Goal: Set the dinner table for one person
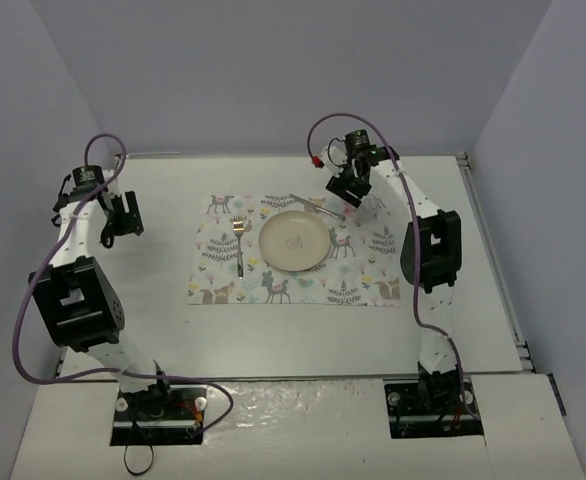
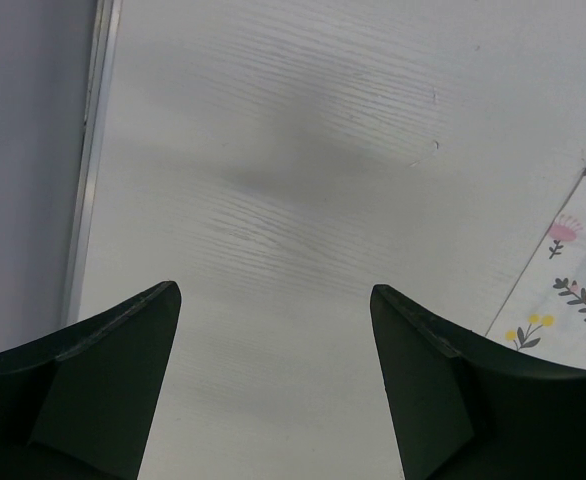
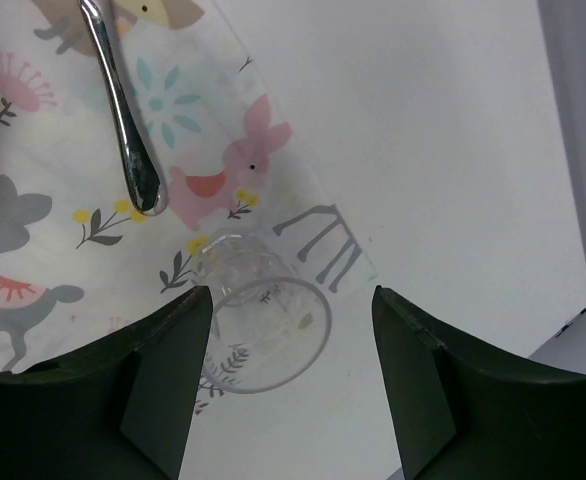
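Top external: table [image 1: 153,320] = large flat white rectangle, matte, plain, closed in by pale grey-lilac wall panels [image 1: 273,70]. It fills the middle of the view, arm bases at its near edge. Cloth placemat [image 1: 298,250] lies flat at table centre, printed w/ animals + leaves. On it a round cream plate [image 1: 293,241], glossy, w/ a small motif at its centre. Fork [image 1: 239,240] just left of plate, tines toward the far side, metal. Thin steel utensil [image 1: 313,205] lies slanted beyond the plate's far rim. Left claw [image 1: 126,215] hangs over bare table, well left of the mat. Right claw [image 1: 345,190] sits over the mat's far right corner.

Left wrist: left claw's two dark matte fingers, wedge-shaped, stand wide apart w/ nothing between them. Below is only white table w/ a faint wood-like grain. Edge of the mat shows at right, w/ small flower sprigs.

Right wrist: right claw spread wide, fingers either side of a clear glass [image 3: 263,320], a small round tumbler, upright, thin rim, mat print showing through it. Glass stands at the mat's corner, its base wholly on the cloth. Gap shows btwn glass and right finger; left finger close by it, contact can't tell. Not gripped. The steel utensil's handle, polished, w/ rounded end, lies on the mat beyond the glass, apart from it.
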Robot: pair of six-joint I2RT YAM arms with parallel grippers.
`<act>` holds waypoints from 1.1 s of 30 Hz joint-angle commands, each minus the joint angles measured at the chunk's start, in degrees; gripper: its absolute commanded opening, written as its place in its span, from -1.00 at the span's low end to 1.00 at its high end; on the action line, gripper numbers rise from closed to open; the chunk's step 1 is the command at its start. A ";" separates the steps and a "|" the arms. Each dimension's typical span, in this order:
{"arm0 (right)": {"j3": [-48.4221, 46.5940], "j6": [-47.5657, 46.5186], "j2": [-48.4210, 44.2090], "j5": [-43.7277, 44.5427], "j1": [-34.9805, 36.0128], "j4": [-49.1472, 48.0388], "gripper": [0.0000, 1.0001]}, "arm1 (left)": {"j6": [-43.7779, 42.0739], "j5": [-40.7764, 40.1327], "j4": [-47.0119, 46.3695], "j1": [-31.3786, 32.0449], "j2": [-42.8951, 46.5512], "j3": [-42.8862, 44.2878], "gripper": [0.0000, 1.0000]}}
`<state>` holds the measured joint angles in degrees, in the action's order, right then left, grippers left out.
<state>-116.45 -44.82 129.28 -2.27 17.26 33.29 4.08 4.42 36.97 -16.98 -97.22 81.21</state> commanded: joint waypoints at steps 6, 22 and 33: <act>-8.76 -5.98 3.49 -8.52 0.67 0.48 0.23 | -1.73 0.15 -1.55 -2.77 3.51 1.04 0.48; -16.61 -8.66 12.66 -19.01 1.37 2.42 0.23 | -1.44 0.45 -2.69 -5.87 1.16 0.88 0.48; -19.60 -5.10 16.33 -25.78 1.46 3.86 0.20 | -0.68 0.33 -2.81 -7.13 -1.31 2.61 0.48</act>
<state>-133.38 -51.72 146.03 -23.50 18.29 36.01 3.09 4.67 36.20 -23.28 -98.81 81.19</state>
